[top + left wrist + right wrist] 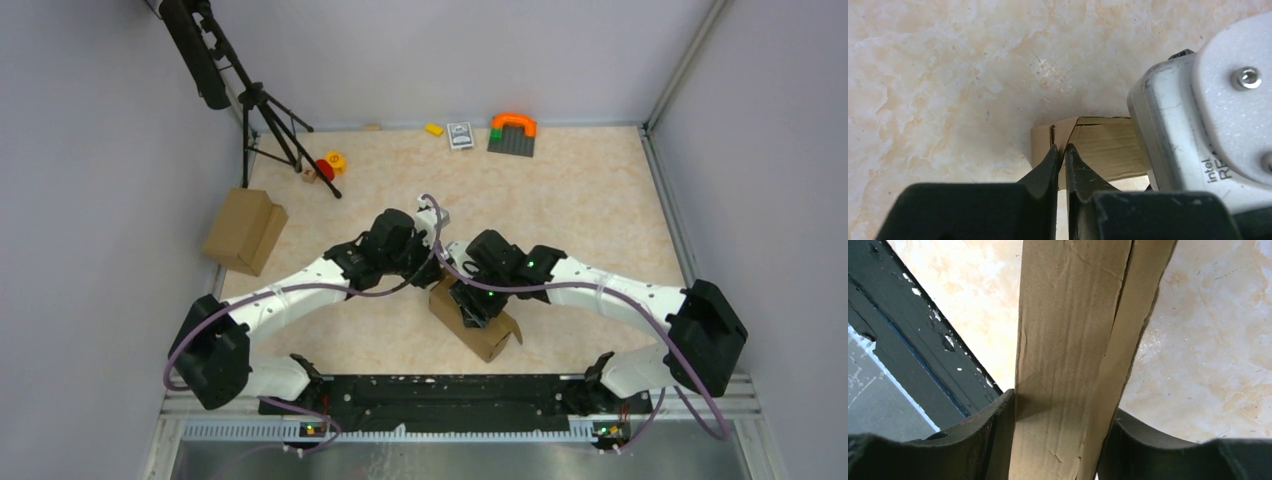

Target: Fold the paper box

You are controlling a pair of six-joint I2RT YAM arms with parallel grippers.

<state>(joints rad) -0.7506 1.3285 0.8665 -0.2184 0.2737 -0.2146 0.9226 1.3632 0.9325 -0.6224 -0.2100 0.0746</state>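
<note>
The box (490, 335) is lying on the table (600, 220) just beyond the rail (440, 395) that is carrying the arm bases. It is sitting a little toward 6 o'clock from the table's middle, with its long side running from 10 o'clock to 4 o'clock.

The right claw (470, 300) is reaching in from 3 o'clock and clamping the box across its width. In its wrist view one finger is pressing on each side wall, and brown cardboard is filling the whole gap between them and stretching away from the camera. A dark slit is running lengthwise between two of the box's panels.

The left claw (1061, 152) is reaching in from 9 o'clock and sitting at the box's 10 o'clock end. Its fingers are standing almost together, pinching a thin flap (1064, 131) that is rising at the box's corner. The right wrist's white camera housing (1208, 115) is filling the 3 o'clock side of that view, just beside the box.

Farther out, a bulkier brown carton (245, 230) is sitting at 9 o'clock, well apart from the box. A black tripod (265, 110) is standing at 11 o'clock, with red and yellow toys (330, 165) lying by its foot. Along the far edge at 12 o'clock a yellow block (434, 129), a card pack (460, 135) and a grey plate (510, 143) carrying an orange arch (514, 123) are lying near one another.
</note>
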